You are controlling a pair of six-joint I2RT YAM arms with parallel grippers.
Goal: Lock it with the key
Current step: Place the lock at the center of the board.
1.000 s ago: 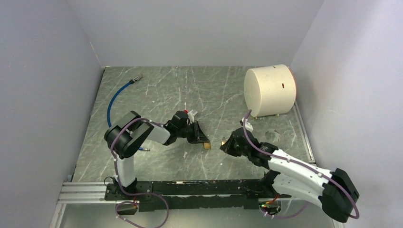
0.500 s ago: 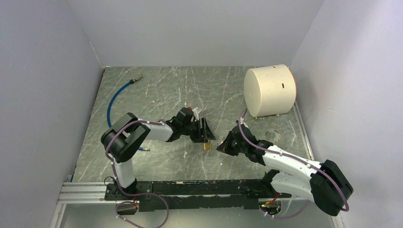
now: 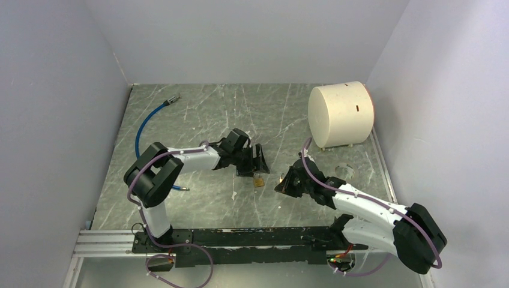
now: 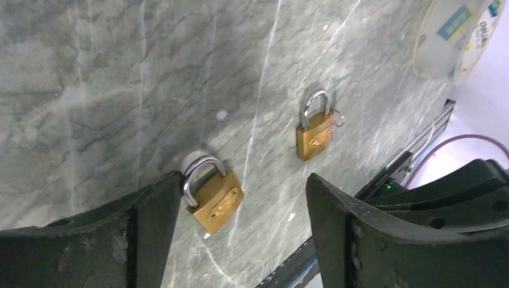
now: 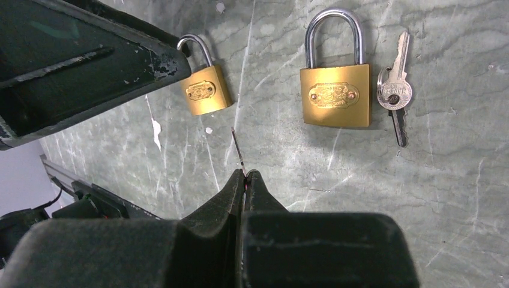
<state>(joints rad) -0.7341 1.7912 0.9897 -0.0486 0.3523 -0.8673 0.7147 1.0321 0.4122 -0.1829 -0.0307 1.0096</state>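
A small brass padlock (image 4: 213, 195) (image 5: 206, 90) (image 3: 259, 180) lies flat on the table with its shackle against the left finger (image 4: 150, 228) of my left gripper (image 4: 243, 180) (image 3: 255, 163). That gripper is open and holds nothing. A second brass padlock (image 4: 315, 135) (image 5: 335, 93) lies farther right, with a bunch of keys (image 5: 393, 90) beside it. My right gripper (image 5: 245, 175) (image 3: 282, 180) is shut on a key (image 5: 238, 150), seen edge-on as a thin blade pointing at the gap between the two padlocks.
A big white drum (image 3: 341, 114) lies at the back right. A tape roll (image 3: 345, 171) (image 4: 453, 36) sits near the right arm. A blue cable (image 3: 144, 123) curls at the back left. The mounting rail (image 3: 252, 237) runs along the near edge.
My left gripper has opened wide and risen a little, leaving the small padlock on the table beside its finger. The right gripper edged slightly left, still shut.
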